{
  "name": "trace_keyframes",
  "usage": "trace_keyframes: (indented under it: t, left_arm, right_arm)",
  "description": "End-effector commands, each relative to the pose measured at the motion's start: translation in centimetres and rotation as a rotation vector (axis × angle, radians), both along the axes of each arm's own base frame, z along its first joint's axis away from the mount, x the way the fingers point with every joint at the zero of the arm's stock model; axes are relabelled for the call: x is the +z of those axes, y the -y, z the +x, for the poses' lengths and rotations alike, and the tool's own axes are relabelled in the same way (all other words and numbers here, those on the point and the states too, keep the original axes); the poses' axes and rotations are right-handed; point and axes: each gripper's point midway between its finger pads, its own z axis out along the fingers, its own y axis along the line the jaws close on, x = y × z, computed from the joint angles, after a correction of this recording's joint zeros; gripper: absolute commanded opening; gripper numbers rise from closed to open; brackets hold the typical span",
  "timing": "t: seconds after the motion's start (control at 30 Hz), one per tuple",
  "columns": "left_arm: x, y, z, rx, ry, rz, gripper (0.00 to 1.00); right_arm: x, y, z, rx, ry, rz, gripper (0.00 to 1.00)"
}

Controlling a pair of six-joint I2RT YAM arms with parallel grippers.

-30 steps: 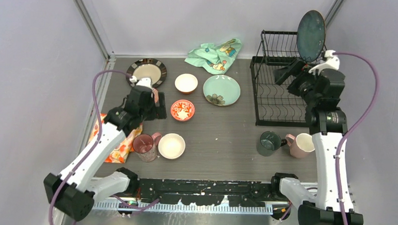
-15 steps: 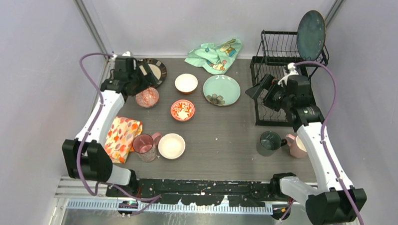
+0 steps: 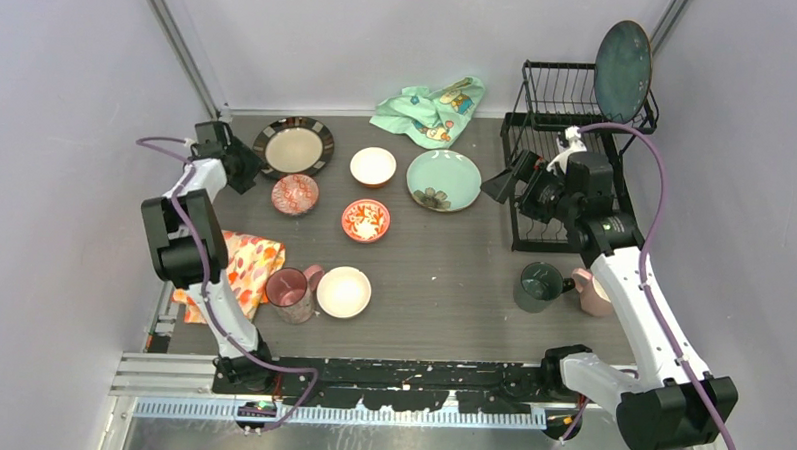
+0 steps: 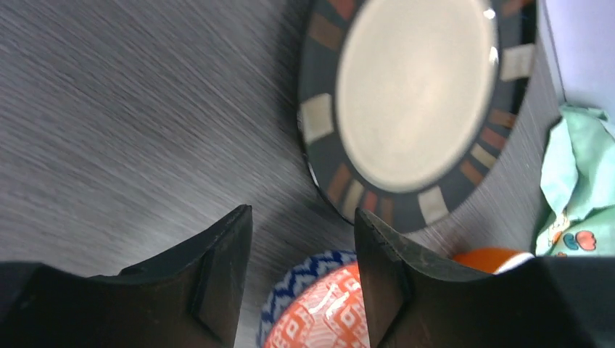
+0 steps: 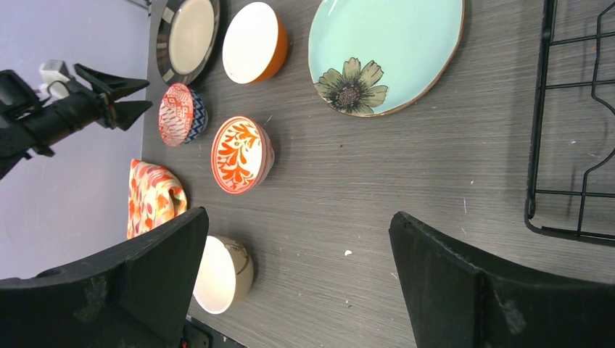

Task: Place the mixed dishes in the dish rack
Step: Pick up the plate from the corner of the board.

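A: Where is the dish rack [image 3: 561, 91], and what has been loaded?

B: It is set at the far right of the worktop [image 3: 443, 267]. One dark blue-green plate [image 3: 622, 58] is stood upright on the upper shelf. The lower basket looks bare, though part of it is hidden by the right arm, so that cannot be told for sure. The other dishes are spread over the worktop, among them the dark-rimmed beige plate [image 4: 417, 94], the pale green plate [image 5: 384, 51], a dark green cup [image 3: 539, 287] and a pink cup [image 3: 602, 289].

A: Which step is judged to be in hand?

B: A fresh pick-up. The left pincer [image 4: 301, 217] is held apart and empty, low at the far left. A blue-rimmed patterned bowl [image 4: 319, 304] is seen just under its tips, with the beige plate just beyond. The right pincer [image 5: 297, 217] is spread wide with nothing gripped, beside the rack's left edge and turned toward the pale green plate.

A: What is called for next?

B: A rim must be straddled and the fingers closed on it. A plate lying flat would have to be caught by its edge. The rack is well apart from the left arm, so a long carry may be needed.

A: And the surroundings?

B: The worktop is dark grey and wood-grained, and is enclosed by pale panels. A mint-green cloth [image 3: 431, 106] is crumpled at the back, and an orange floral cloth [image 3: 241, 275] is laid at the left edge.
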Motion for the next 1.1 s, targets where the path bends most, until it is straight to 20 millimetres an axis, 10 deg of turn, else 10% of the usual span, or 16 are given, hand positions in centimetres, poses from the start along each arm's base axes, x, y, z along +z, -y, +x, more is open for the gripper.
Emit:
trace_keyframes:
  t: [0.0,0.3,1.07]
  left_arm:
    - [1.5,-1.9,3.6,0.031,0.128,-0.021,0.54]
    - [-2.7,-5.3,5.5,0.134,0.183,-0.18,0.53]
    - [-7.3,-1.6,8.9,0.064,0.223,-0.384,0.42]
  right_arm:
    - [2.6,-0.5,-0.1,0.029,0.075,0.011,1.0]
    - [4.0,-0.4,-0.4,0.05,0.106,-0.011,1.0]
    - [4.7,-0.1,0.3,0.0,0.147,0.021,1.0]
